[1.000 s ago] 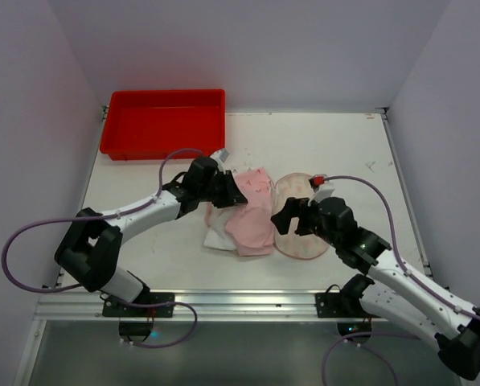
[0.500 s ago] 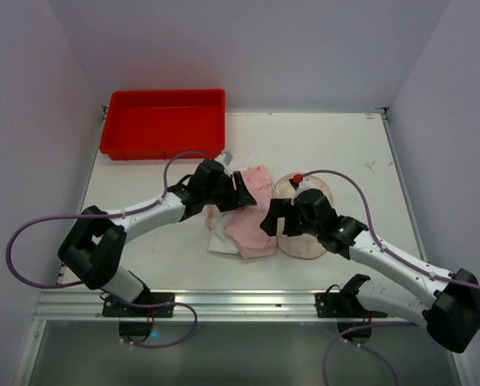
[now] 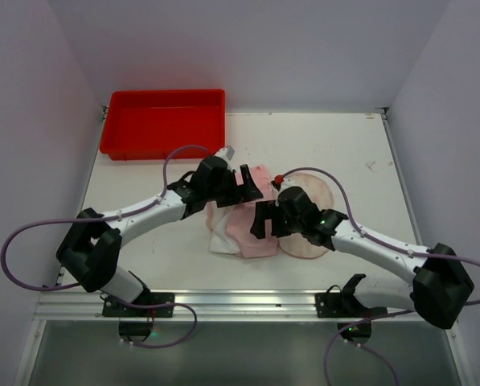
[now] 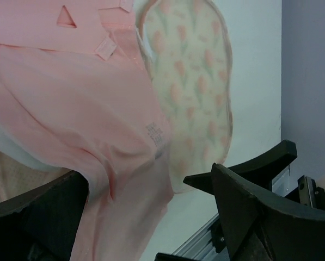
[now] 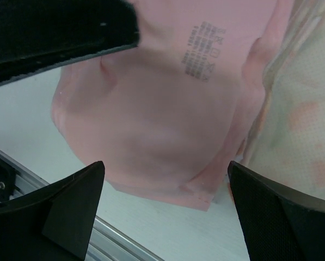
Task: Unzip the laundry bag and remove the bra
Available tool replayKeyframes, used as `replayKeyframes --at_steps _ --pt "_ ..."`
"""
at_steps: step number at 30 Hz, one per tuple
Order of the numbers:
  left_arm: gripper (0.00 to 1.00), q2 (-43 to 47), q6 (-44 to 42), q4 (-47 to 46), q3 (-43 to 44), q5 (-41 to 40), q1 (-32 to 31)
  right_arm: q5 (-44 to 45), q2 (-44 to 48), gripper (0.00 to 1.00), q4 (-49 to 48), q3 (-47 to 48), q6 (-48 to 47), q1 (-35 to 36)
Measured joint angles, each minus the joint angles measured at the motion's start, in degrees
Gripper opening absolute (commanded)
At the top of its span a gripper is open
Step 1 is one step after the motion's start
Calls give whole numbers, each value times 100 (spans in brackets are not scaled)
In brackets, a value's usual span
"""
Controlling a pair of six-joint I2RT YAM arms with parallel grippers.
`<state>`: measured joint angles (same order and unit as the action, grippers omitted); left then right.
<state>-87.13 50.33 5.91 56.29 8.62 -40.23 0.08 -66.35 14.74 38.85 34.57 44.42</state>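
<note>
Both arms are reaching in over the middle of the white table [image 3: 352, 145]. The left gripper [image 3: 246, 183] hangs with its jaws spread wide and nothing between them. Its wrist view shows the left gripper [image 4: 140, 185] right above the soft pale-pink and white bra. The right gripper [image 3: 258, 223] is wide open too and holds nothing. It is poised over the near right part of the bra, and pink fabric with a small printed label fills its wrist view [image 5: 162, 125].

The bra lies crumpled around the table's centre, a little toward the near edge, and a white fold shows at its near left corner. The cream-peach laundry bag with small orange and green print [image 3: 313, 189] lies flat on the table, touching the bra's right side, with the right arm crossing over it. From the left wrist its rounded, printed panel is plain to see. Whether its edge runs under the bra's fabric, I can't tell.

Up in the far left corner of the table sits a rigid red plastic tray [image 3: 163, 122], well apart from the action.
</note>
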Motion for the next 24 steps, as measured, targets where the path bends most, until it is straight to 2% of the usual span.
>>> replayKeyframes --at_steps 6,9,24 --pt "96 17 -4 39 -356 -63 210 175 -944 94 122 728 -173 758" --pt "96 20 -42 144 -407 -94 284 223 -1261 93 234 966 -238 901" --pt "100 -24 -203 317 -400 184 835 1591 -2057 91 988 2111 -920 2135"
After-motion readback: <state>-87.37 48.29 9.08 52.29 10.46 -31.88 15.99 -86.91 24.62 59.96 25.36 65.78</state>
